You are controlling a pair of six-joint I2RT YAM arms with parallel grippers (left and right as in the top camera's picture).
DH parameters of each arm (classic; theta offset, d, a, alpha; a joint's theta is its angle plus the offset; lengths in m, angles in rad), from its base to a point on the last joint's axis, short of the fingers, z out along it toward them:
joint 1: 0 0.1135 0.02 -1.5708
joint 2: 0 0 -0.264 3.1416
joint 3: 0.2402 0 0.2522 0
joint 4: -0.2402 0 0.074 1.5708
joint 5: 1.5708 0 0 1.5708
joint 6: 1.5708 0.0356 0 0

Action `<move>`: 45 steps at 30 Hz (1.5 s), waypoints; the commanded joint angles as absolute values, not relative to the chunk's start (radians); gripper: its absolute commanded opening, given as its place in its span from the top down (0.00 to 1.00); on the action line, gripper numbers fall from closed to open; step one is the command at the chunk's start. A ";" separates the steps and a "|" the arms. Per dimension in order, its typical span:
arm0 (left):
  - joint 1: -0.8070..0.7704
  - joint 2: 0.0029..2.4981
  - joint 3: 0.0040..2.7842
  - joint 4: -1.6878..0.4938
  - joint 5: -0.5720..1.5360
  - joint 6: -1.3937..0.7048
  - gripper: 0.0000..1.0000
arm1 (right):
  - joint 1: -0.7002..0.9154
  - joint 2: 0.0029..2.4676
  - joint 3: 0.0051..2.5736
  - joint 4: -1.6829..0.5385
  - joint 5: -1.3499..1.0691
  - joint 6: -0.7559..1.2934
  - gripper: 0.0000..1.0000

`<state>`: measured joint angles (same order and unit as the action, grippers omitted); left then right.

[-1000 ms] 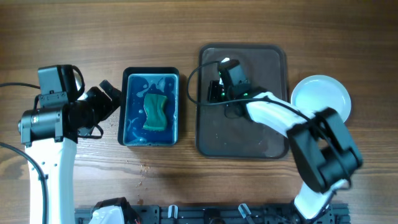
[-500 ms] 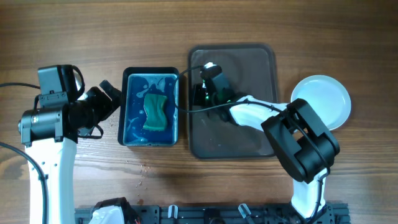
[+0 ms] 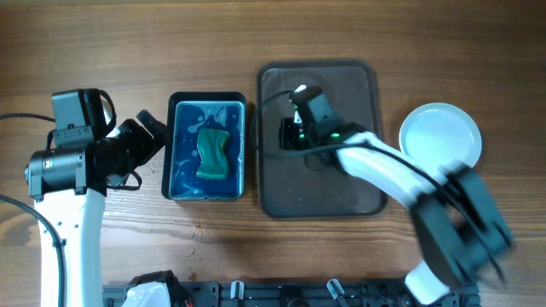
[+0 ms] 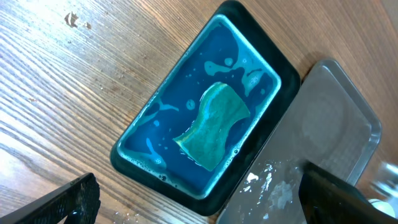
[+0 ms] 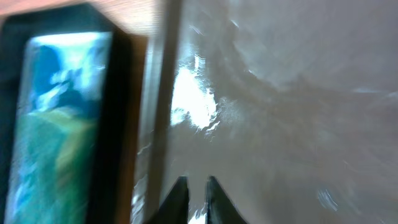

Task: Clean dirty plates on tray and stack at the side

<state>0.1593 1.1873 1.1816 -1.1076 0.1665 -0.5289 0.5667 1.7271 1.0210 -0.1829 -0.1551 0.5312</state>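
I'm holding the right pincer point(image 5: 197, 186) barely apart, empty, low over the wet tray point(image 3: 317, 189), one plate point(image 3: 440, 136) sitting just beside it; the left pincer point(image 4: 205, 202) is gaping. I'm fearing a drag shoving the tray into the blue tub point(image 3: 207, 192)

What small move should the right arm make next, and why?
Probably lift the right gripper straight up, away from the tray. No plate is on the tray, and a white plate lies beside it on the right. The gripper's narrow fingertips seem to hold nothing, though that view is blurred.
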 commanded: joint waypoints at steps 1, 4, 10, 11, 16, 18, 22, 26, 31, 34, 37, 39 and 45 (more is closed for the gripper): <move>0.166 1.180 1.193 -1.108 0.178 -0.528 0.00 | 0.601 1.413 1.032 -0.294 -0.174 0.339 0.73; 0.166 1.180 1.193 -1.108 0.178 -0.528 0.00 | 0.629 1.191 1.032 -0.410 -0.193 0.321 0.00; 0.166 1.180 1.193 -1.108 0.178 -0.528 0.00 | 0.634 0.898 1.032 -0.531 -0.252 0.374 0.00; 0.166 1.180 1.193 -1.108 0.178 -0.528 0.00 | 0.634 0.862 1.032 -0.561 -0.250 0.363 0.00; 0.166 1.180 1.193 -1.108 0.178 -0.528 0.00 | 0.634 0.711 1.032 -0.736 -0.123 0.294 0.00; 0.166 1.180 1.193 -1.108 0.178 -0.528 0.00 | 0.634 0.655 1.032 -0.791 -0.025 0.287 0.00; 0.166 1.180 1.193 -1.108 0.178 -0.528 0.00 | 0.627 0.550 1.002 -0.829 0.204 0.279 0.00; 0.166 1.180 1.193 -1.108 0.178 -0.528 0.00 | 0.530 0.411 0.857 -0.715 0.254 0.228 0.00; 0.166 1.180 1.193 -1.108 0.178 -0.528 0.00 | 0.369 0.220 0.581 -0.482 0.121 0.178 0.00; 0.166 1.180 1.193 -1.108 0.178 -0.528 0.00 | 0.286 0.115 0.402 -0.355 -0.025 0.131 0.00; 0.166 1.180 1.193 -1.108 0.178 -0.528 0.00 | 0.273 0.046 0.266 -0.275 -0.023 0.137 0.00; 0.166 1.180 1.193 -1.108 0.178 -0.528 0.00 | 0.273 0.023 0.209 -0.231 -0.022 0.136 0.01; 0.166 1.180 1.193 -1.108 0.178 -0.528 0.00 | 0.273 0.002 -0.001 0.004 -0.022 0.134 0.00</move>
<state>0.1593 1.1870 1.1816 -1.1080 0.1665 -0.5289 0.2794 0.0212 0.0841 -0.0452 -0.0002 0.1516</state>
